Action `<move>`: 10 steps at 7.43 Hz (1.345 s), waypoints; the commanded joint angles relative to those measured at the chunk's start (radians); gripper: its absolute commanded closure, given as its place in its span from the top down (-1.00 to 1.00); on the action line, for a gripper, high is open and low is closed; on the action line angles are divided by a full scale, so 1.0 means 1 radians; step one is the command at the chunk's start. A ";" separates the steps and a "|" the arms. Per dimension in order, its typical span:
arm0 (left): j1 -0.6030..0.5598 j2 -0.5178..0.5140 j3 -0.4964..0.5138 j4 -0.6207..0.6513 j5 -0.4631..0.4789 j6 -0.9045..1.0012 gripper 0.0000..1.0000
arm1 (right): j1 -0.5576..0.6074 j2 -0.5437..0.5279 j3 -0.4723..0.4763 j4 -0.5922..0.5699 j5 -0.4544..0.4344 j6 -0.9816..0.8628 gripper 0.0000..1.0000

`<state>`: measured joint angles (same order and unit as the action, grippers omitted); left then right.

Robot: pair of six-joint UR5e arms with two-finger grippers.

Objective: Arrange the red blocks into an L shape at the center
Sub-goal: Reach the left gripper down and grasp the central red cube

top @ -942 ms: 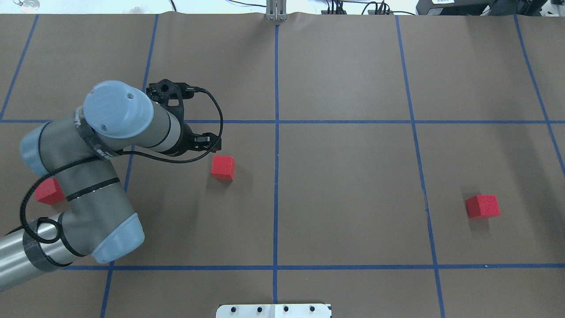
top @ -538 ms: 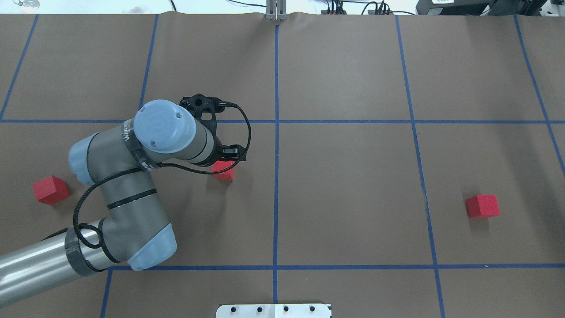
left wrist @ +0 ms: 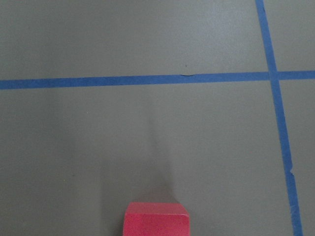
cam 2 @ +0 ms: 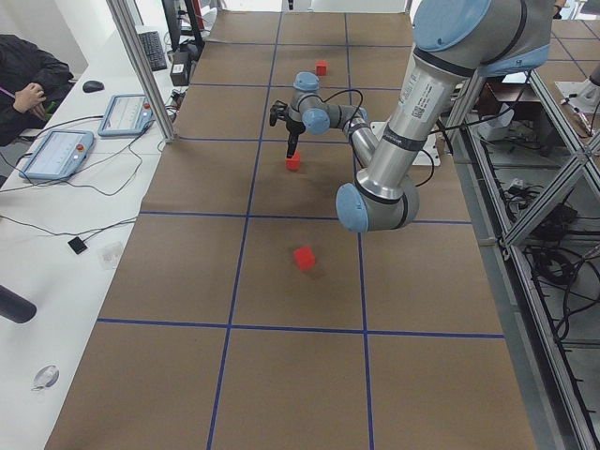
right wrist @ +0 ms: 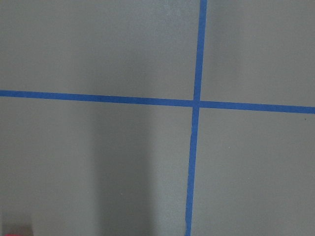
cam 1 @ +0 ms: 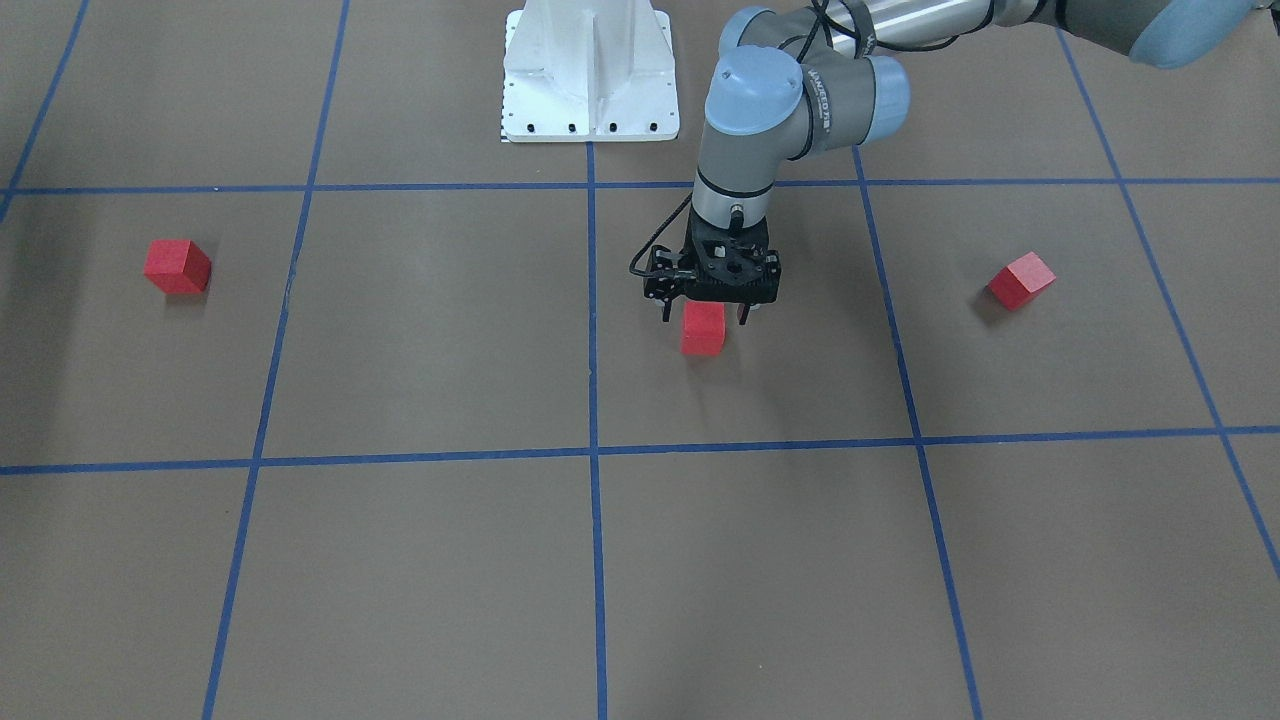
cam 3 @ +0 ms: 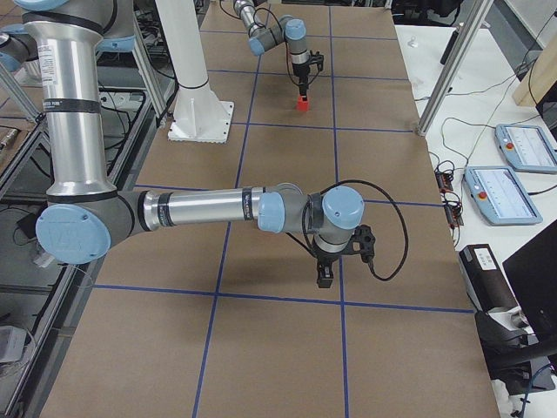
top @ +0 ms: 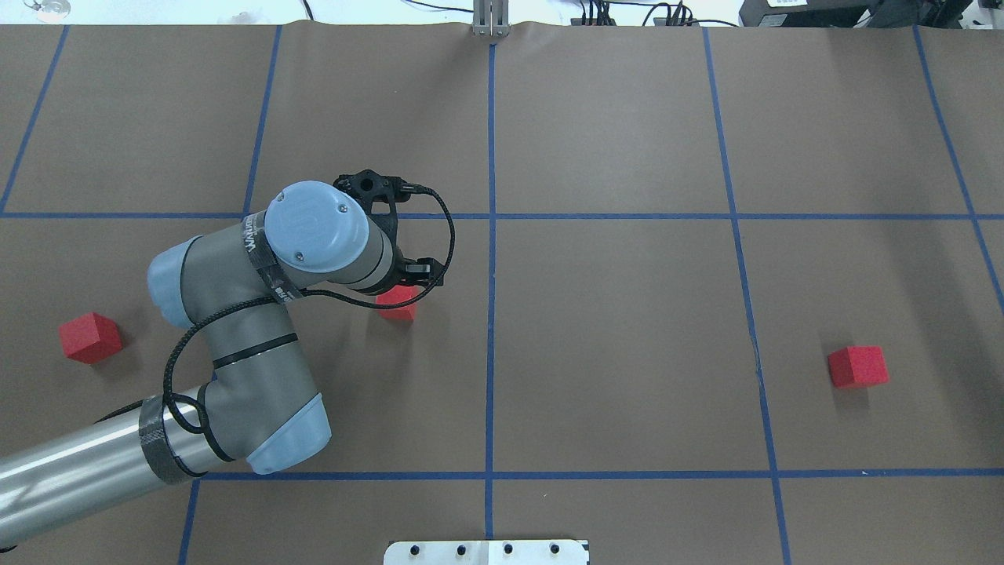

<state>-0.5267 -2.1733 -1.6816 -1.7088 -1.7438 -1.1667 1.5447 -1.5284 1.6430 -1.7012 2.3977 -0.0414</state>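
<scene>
Table (top: 627, 329) covered in brown paper and ruled into large squares by blue tape lines (top: 490, 353). The middle red cube (cam 1: 703, 332), a small matte plain-faced block, is sitting in the square just to the robot's left of the central tape line.

The left gripper (cam 1: 704, 319), a black two-finger unit, is hanging directly over this cube. Its fingers are spread wider than the cube, with one thin finger (cam 1: 666, 313) showing at each side of the cube's top and neither touching it. In the overhead view the gripper body and a looping black cable (top: 452, 235) are covering part of the cube.

The left-side red cube (top: 91, 337), of the same kind, is lying toward the table's end on the robot's left, near the left arm. The right-side red cube (top: 858, 366) is lying well apart toward the robot's right.

The right gripper (cam 3: 325, 277) is hovering above the paper near a tape line. It is appearing only in the right side view, so whether it is open or closed cannot be told.

A white base plate (cam 1: 590, 70) is standing at the robot's edge of the table. An operator (cam 2: 28, 80) in dark clothing and tablet-like controllers (cam 2: 56, 155) are occupying the white bench (cam 2: 56, 281) alongside.
</scene>
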 commanded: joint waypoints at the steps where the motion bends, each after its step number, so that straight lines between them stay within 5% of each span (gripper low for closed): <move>1: 0.007 -0.002 0.034 -0.003 0.000 -0.001 0.98 | 0.000 -0.001 -0.006 0.000 0.000 0.000 0.98; 6: 0.037 -0.011 0.104 -0.069 0.000 -0.004 0.93 | 0.000 0.001 -0.017 0.001 0.000 -0.002 0.98; 7: 0.037 -0.011 0.108 -0.071 0.000 -0.002 0.65 | 0.000 0.001 -0.016 0.002 0.000 -0.002 0.98; 8: 0.033 -0.011 0.100 -0.069 -0.002 -0.004 0.05 | 0.000 0.001 -0.015 0.002 0.000 -0.002 0.98; 9: 0.027 -0.011 0.089 -0.068 -0.002 -0.010 -0.77 | 0.000 0.004 -0.015 0.002 0.000 -0.002 0.98; 10: 0.014 -0.011 0.076 -0.066 -0.009 -0.011 -1.00 | 0.000 0.004 -0.015 0.002 0.000 -0.002 0.98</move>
<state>-0.5005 -2.1843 -1.5916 -1.7762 -1.7474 -1.1747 1.5447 -1.5259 1.6275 -1.6997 2.3976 -0.0430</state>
